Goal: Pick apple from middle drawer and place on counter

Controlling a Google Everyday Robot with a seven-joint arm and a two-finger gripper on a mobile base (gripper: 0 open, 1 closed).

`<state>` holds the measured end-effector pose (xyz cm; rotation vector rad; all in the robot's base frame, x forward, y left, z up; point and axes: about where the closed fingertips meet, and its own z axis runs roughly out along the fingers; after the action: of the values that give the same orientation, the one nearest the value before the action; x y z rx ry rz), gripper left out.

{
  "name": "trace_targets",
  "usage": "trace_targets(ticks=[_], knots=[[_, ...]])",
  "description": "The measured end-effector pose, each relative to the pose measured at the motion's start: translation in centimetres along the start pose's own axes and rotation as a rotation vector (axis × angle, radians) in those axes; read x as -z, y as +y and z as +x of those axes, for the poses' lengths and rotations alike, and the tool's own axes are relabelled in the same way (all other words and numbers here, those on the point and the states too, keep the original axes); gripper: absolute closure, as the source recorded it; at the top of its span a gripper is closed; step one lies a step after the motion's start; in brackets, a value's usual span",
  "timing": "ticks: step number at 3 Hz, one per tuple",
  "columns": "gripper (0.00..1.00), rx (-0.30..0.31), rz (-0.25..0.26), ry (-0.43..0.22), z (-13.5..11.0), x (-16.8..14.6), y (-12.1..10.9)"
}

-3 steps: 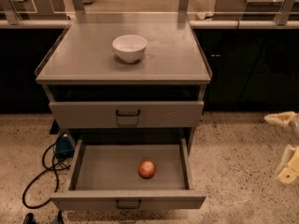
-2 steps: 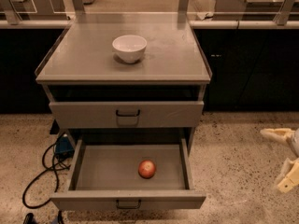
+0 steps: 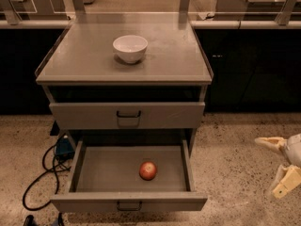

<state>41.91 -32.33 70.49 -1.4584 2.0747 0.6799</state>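
Note:
The red-orange apple (image 3: 148,170) lies in the pulled-out middle drawer (image 3: 89,171), right of its centre, near the front. The drawer's front panel carries a small black loop handle (image 3: 129,205). The grey counter (image 3: 89,55) sits on top of the cabinet, with a white bowl (image 3: 130,47) standing on it. My gripper (image 3: 277,166) is at the right edge of the view, low over the floor, well to the right of the drawer and apart from the apple. Its two pale fingers (image 3: 269,142) are spread open and empty.
A shut drawer (image 3: 164,115) sits above the open one. Black cables and a blue plug (image 3: 61,147) lie on the speckled floor to the left of the cabinet. Steel tables with glass panels stand behind the counter.
My gripper has dropped lower at the right edge and shifted slightly left. The apple, drawer and bowl have not moved.

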Motion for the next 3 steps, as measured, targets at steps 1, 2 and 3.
trace_targets(ticks=[1,2,3], knots=[[0.0,0.014,0.014,-0.142,-0.7,-1.1,-0.6],[0.0,0.104,-0.019,-0.443,-6.2,-2.6,-3.3],[0.0,0.145,0.009,-0.643,-12.5,-1.9,-5.4]])
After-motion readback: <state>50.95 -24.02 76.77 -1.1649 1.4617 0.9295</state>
